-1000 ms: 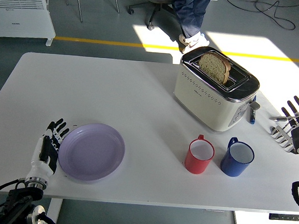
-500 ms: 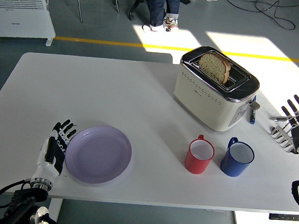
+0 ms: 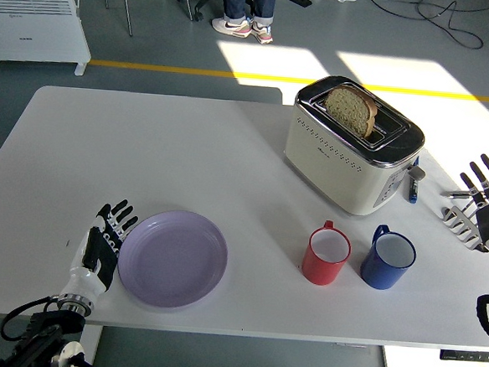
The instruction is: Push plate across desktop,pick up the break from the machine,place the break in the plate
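A lilac plate [image 3: 172, 257] lies near the table's front edge, left of centre. My left hand [image 3: 106, 239] is pressed flat against the plate's left rim, fingers straight and holding nothing. A slice of brown bread [image 3: 351, 109] stands upright in a slot of the cream toaster [image 3: 353, 146] at the back right. My right hand [image 3: 485, 200] hovers at the right edge with fingers spread, well apart from the toaster.
A red mug [image 3: 327, 254] and a blue mug [image 3: 388, 257] stand side by side in front of the toaster, right of the plate. A dark pen [image 3: 413, 184] lies beside the toaster. A person's feet [image 3: 236, 25] show beyond the table's far side.
My left hand has slid the plate to the right along the table's front. The person beyond the table has walked to the left. My right hand has stayed still.
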